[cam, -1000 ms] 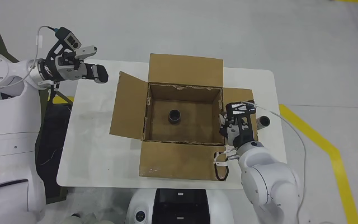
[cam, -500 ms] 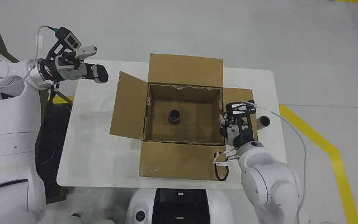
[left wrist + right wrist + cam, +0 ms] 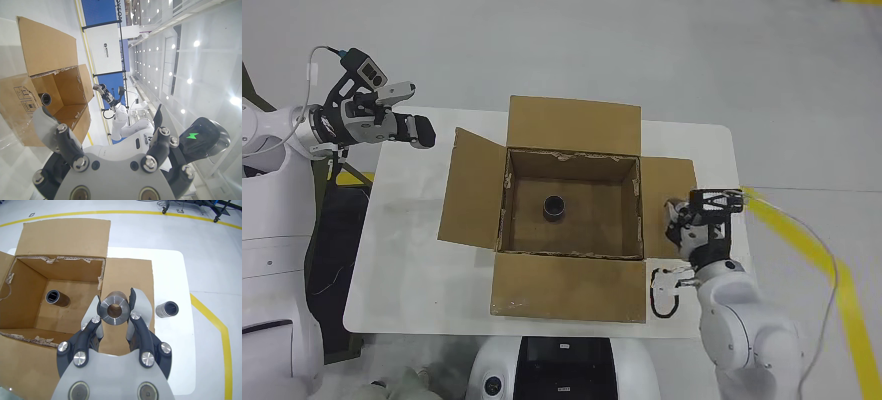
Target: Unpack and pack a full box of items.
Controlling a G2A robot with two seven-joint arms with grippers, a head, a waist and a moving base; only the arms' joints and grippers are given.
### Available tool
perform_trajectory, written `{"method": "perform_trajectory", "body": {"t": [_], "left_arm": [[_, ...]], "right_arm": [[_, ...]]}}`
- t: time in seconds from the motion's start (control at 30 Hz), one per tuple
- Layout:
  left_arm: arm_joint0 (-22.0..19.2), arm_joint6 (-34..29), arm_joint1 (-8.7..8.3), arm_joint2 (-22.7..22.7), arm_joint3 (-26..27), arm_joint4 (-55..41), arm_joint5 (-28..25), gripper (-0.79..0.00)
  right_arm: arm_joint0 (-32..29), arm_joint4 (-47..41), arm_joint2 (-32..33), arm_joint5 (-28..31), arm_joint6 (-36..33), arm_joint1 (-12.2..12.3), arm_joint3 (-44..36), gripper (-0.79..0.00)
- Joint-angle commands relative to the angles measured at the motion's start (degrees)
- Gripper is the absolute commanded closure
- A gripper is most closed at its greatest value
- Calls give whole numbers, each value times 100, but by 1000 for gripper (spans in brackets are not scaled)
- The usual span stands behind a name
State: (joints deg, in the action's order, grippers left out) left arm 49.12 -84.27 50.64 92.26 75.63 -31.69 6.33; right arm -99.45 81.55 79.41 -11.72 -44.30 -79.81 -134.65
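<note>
Cardboard box (image 3: pixel 575 122) sits open mid-counter (image 3: pixel 402 260), all four flaps splayed out. One steel bushing (image 3: pixel 555 208) rests on the box floor. Right claw (image 3: pixel 115 303) grips a second bushing (image 3: pixel 115 315) by its sides, above the right flap. Out on the counter, just beside that flap, sits a third bushing (image 3: pixel 167 309). Left claw (image 3: pixel 98 113) is spread wide and empty at the counter's far left corner, well apart from the box.

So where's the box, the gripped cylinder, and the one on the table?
Box (image 3: pixel 62 236): right wrist view, back flap.
Gripped cylinder (image 3: pixel 115 301): right wrist view, end face.
Table cylinder (image 3: pixel 160 312): right wrist view, side.
</note>
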Motion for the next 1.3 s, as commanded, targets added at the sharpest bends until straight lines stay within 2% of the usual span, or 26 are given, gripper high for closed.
{"method": "perform_trajectory", "body": {"t": [0.0, 0.23, 0.47, 0.6, 0.93, 1.27], "left_arm": [[0, 0, 0, 0, 0, 0, 0, -785], [0, 0, 0, 0, 0, 0, 0, -785], [0, 0, 0, 0, 0, 0, 0, -785], [0, 0, 0, 0, 0, 0, 0, -785], [0, 0, 0, 0, 0, 0, 0, -785], [0, 0, 0, 0, 0, 0, 0, -785]], "right_arm": [[-134, -184, 259, -26, 122, 8, 0, 0], [-550, -955, 1218, 120, 410, 43, 0, 0], [-899, -1565, 2153, 302, 171, 84, 0, 0], [-1134, -1757, 2417, 496, -21, 104, 0, 0], [-1389, -1624, 2232, 502, -569, 132, 0, 0], [-931, -1327, 1743, 333, -971, 159, 490, 0]]}}
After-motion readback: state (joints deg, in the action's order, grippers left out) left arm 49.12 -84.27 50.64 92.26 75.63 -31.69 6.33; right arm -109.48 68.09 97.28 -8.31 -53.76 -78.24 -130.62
